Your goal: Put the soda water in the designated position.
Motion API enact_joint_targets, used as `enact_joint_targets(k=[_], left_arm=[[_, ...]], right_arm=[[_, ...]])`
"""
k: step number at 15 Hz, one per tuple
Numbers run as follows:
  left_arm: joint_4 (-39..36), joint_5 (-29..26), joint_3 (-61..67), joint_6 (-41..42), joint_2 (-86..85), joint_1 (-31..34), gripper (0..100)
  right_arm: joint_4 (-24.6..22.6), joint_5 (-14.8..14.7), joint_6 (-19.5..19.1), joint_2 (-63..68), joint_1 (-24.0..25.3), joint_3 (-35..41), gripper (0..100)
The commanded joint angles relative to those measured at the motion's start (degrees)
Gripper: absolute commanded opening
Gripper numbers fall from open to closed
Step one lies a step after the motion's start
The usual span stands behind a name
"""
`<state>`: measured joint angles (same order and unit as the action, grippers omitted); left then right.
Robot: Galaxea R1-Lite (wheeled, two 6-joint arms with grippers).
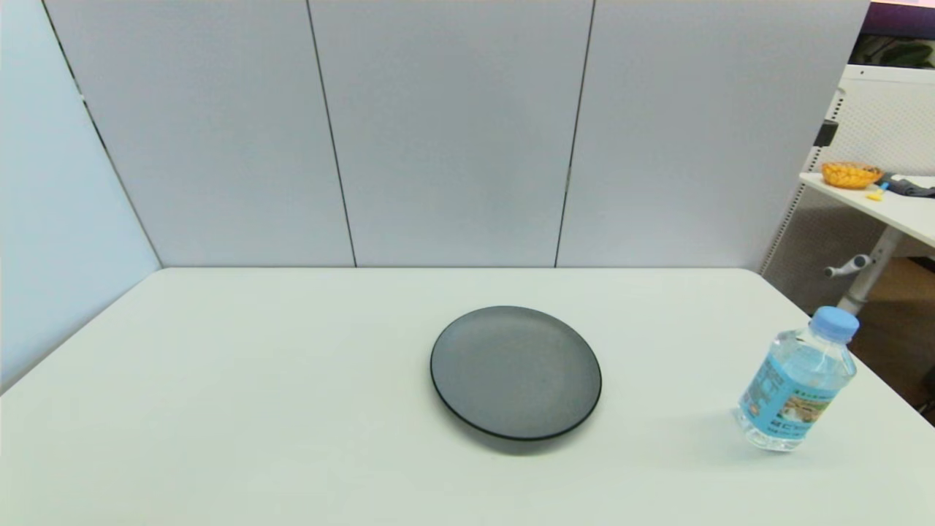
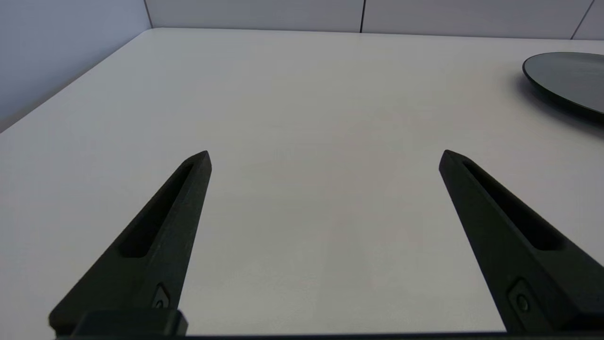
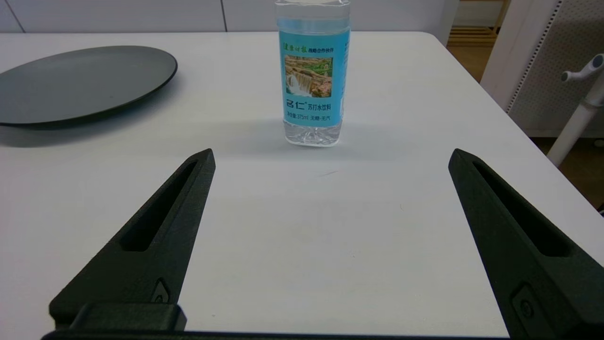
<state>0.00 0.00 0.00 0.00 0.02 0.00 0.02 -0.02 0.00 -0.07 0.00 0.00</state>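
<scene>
Right pincer spread apart, low, facing upright soda water; left pincer apart over bare table

Dark grey round plate mid-table; orange bowl on far side desk.

The soda water is a clear bottle with clear liquid, a light blue cap and a blue wraparound label; the label carries a pale picture of a waterfall among brownish rocks and green (seen in the right wrist view), with green and dark lettering above it and dark lettering below. The plate is dark grey, plain, with a darker rim. The table is plain white. The left claw and right claw are matt black.
</scene>
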Motion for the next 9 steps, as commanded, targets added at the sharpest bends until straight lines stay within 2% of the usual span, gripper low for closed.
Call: enact_joint_targets(k=[1,9], left_arm=[[0.0,0.0,0.0,0.0,0.0,0.0,100],[0.0,0.0,0.0,0.0,0.0,0.0,100]], right_arm=[[0.0,0.0,0.0,0.1,0.0,0.0,100],[0.9,0.0,-0.6,2.4,0.0,-0.4,100]])
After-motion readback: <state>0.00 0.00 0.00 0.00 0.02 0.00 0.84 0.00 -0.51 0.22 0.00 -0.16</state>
